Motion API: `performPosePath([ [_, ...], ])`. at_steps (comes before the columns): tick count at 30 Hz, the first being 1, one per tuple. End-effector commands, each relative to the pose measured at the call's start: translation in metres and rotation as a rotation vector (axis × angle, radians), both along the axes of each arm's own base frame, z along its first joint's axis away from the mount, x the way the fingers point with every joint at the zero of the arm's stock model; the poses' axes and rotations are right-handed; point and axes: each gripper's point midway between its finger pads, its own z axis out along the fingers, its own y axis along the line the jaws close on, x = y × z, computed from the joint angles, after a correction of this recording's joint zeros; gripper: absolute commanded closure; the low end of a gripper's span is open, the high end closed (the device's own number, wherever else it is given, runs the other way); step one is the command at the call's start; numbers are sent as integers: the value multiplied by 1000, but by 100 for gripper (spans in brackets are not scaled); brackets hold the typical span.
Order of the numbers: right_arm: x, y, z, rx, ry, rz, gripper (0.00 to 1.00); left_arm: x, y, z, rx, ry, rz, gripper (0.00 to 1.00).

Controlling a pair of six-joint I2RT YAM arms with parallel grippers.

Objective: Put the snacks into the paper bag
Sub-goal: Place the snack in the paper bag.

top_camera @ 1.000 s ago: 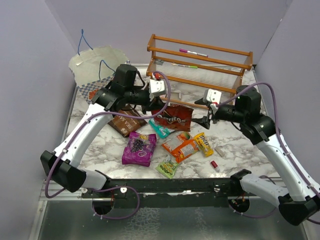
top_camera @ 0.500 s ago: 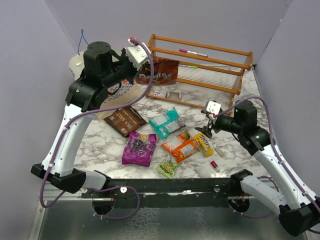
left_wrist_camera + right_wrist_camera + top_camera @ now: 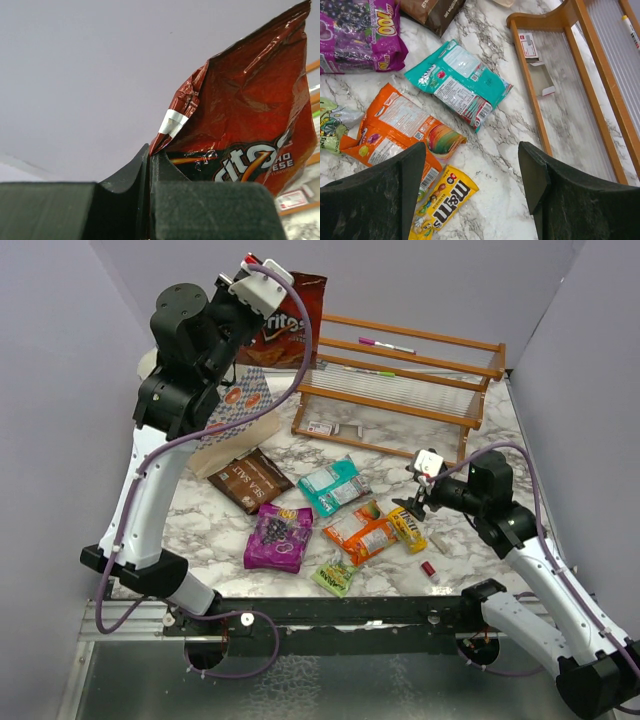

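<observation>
My left gripper point(image 3: 266, 310) is raised high at the back left, shut on the corner of a red snack packet point(image 3: 288, 322) that hangs above the checked paper bag point(image 3: 244, 400). In the left wrist view the jaws point(image 3: 150, 152) pinch the red packet point(image 3: 245, 125) at its sealed edge. On the marble lie brown point(image 3: 250, 480), teal point(image 3: 333, 485), purple point(image 3: 279, 537), orange point(image 3: 360, 533), yellow point(image 3: 407, 528) and light-green point(image 3: 335, 575) packets. My right gripper point(image 3: 412, 508) stands open, empty, just above the yellow packet point(image 3: 442, 205), with the orange packet point(image 3: 395, 130) and teal packet point(image 3: 460, 85) beyond.
A wooden rack point(image 3: 400, 380) with pens on it stands at the back right, and its frame point(image 3: 600, 100) lies just behind my right gripper. A tiny red cylinder point(image 3: 428, 568) and a small beige stick point(image 3: 438, 543) lie near the yellow packet.
My left arm has lifted the red packet off the table, up and back-left over the bag. The right gripper has dropped nearer the yellow packet and opened a little wider.
</observation>
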Motion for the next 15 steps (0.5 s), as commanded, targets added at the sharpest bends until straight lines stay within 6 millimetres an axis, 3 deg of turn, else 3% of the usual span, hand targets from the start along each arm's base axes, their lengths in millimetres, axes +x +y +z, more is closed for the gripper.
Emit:
performPosePath([
  [1,3,0,5,21,-30,-7,26,6,40,48,0,-174,181,100],
  [4,2,-1,4,21,-30,-7,26,15,55,56,6,-201,221,100],
  [8,2,-1,4,21,-34,-7,26,34,90,57,2,-207,295,100],
  [15,1,-1,5,25,-34,-1,26,58,145,29,50,-134,405,100],
])
